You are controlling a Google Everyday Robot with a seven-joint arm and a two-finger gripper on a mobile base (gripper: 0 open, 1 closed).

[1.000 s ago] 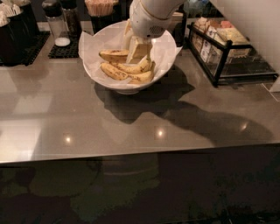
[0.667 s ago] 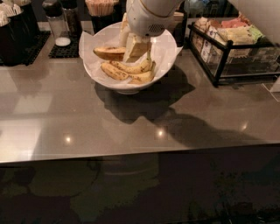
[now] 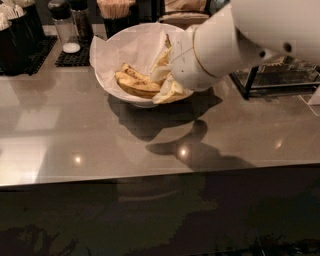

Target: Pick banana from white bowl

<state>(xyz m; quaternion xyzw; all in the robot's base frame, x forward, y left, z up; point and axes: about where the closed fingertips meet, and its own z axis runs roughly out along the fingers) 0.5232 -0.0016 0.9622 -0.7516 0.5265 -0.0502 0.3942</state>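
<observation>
The white bowl (image 3: pixel 107 75), lined with crinkled white paper, stands at the back middle of the grey counter (image 3: pixel 100 140). Several peeled-looking yellow bananas (image 3: pixel 134 84) lie in it, towards its front. My gripper (image 3: pixel 163 71) is down inside the right half of the bowl, right beside the bananas. The thick white arm (image 3: pixel 235 40) comes in from the upper right and hides the bowl's right rim and part of the fruit.
A black wire rack (image 3: pixel 272 80) stands right of the bowl behind the arm. Black containers (image 3: pixel 17 32), shakers (image 3: pixel 64 22) on a black mat (image 3: pixel 75 56) and a cup of sticks (image 3: pixel 115 12) line the back left. The counter's front edge (image 3: pixel 150 177) runs across the middle.
The arm has swung from above the bowl to its right side, and the gripper has moved sideways into the bowl's right half. The bananas have shifted.
</observation>
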